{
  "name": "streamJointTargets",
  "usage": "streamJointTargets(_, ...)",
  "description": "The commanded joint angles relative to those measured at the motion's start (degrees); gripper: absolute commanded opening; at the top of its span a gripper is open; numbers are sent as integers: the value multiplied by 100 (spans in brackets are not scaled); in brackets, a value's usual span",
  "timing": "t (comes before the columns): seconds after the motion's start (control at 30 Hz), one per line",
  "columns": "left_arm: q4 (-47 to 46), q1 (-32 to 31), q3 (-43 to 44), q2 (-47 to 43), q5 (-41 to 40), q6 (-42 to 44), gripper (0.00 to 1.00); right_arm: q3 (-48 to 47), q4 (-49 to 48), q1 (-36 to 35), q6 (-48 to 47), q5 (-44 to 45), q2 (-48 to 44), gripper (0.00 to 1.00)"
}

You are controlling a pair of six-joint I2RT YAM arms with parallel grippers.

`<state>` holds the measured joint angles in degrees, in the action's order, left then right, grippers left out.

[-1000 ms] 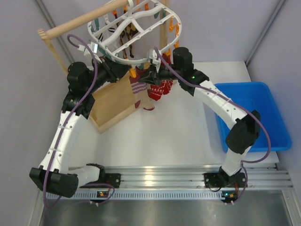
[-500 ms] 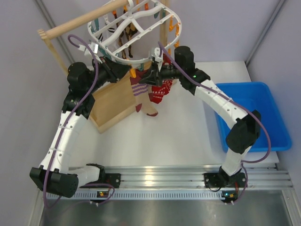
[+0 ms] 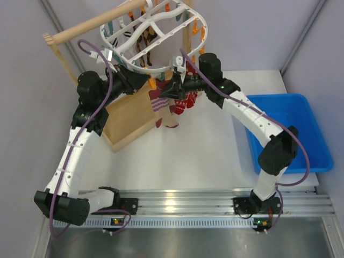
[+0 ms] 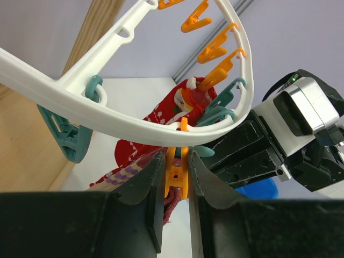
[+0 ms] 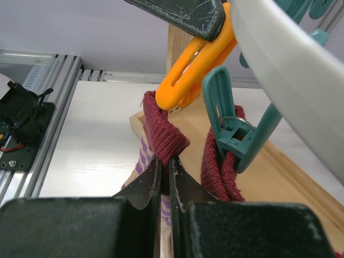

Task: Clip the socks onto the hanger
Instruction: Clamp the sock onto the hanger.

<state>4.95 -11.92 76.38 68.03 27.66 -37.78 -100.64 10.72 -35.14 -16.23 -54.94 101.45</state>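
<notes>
The white oval hanger (image 3: 150,32) hangs from the wooden rod, its rim (image 4: 107,107) crossing the left wrist view. My left gripper (image 4: 176,161) is shut on an orange clip (image 4: 177,174) under the rim, squeezing its handles. My right gripper (image 5: 165,161) is shut on the dark red cuff of a striped sock (image 5: 164,134), which touches the mouth of that orange clip (image 5: 188,75). The sock's striped body (image 3: 157,102) dangles below. Beside it, a teal clip (image 5: 231,129) grips another part of the striped sock's dark red cuff.
The wooden rack's rod (image 3: 91,24) and its tray (image 3: 129,115) stand at the back left, right under the hanger. A blue bin (image 3: 290,129) sits on the right of the white table. More orange and teal clips (image 4: 215,51) dangle along the rim.
My right gripper has moved slightly with the striped sock, bringing its cuff to the orange clip; the sock's loose end has lifted. The left arm has held still.
</notes>
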Motion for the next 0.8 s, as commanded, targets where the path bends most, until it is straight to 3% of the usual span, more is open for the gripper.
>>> streamJointTargets(0.0, -117, -3, -70, 17, 222, 43, 0, -421, -298, -28, 128, -88, -20, 0)
streamJointTargets(0.4, -64, 6, -71, -9, 249, 87, 0, -623, -685, 7, 788, -8, 147, 0)
streamJointTargets(0.77, -152, 6, -27, 52, 257, -45, 0, -746, 35, -20, 164, 431, 235, 0)
